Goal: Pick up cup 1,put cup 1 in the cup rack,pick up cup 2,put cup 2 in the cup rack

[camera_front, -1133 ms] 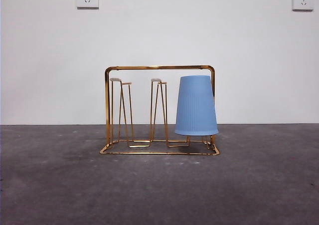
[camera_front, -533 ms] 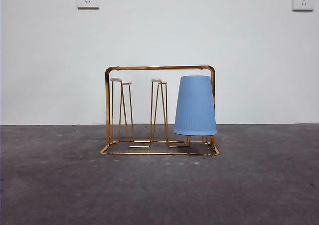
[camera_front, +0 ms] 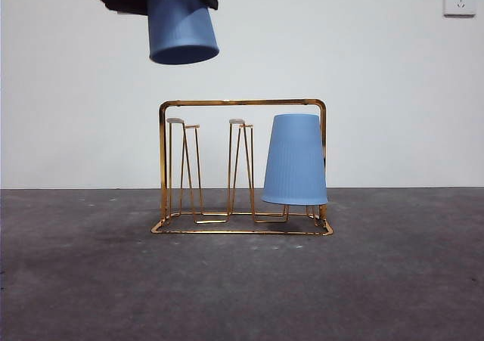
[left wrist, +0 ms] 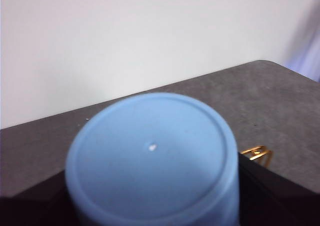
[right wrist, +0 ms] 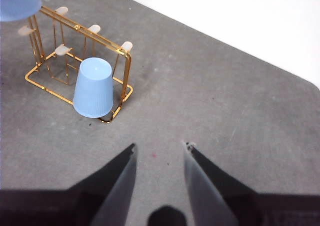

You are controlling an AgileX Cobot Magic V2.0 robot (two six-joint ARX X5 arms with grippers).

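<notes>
Since a moment ago, cup 2 (camera_front: 181, 25) has been carried in upside down, gripped by the left gripper (left wrist: 150, 206), above the rack's (camera_front: 242, 103) left prongs. Cup 1 (camera_front: 295, 161) is already hung on the right; the right gripper (right wrist: 159, 158) is held open, idle. Next, cup 2 probably needs lowering onto a free prong.

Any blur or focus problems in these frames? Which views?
Left wrist view: the pale blue plastic cup held in the left claw fills the lower middle of the frame, soft and out of focus. Front view: sharp, gold wire cup rack crisp, faint shadow beneath. Right wrist view: the rack is clear, the right claw slightly blurred.
</notes>
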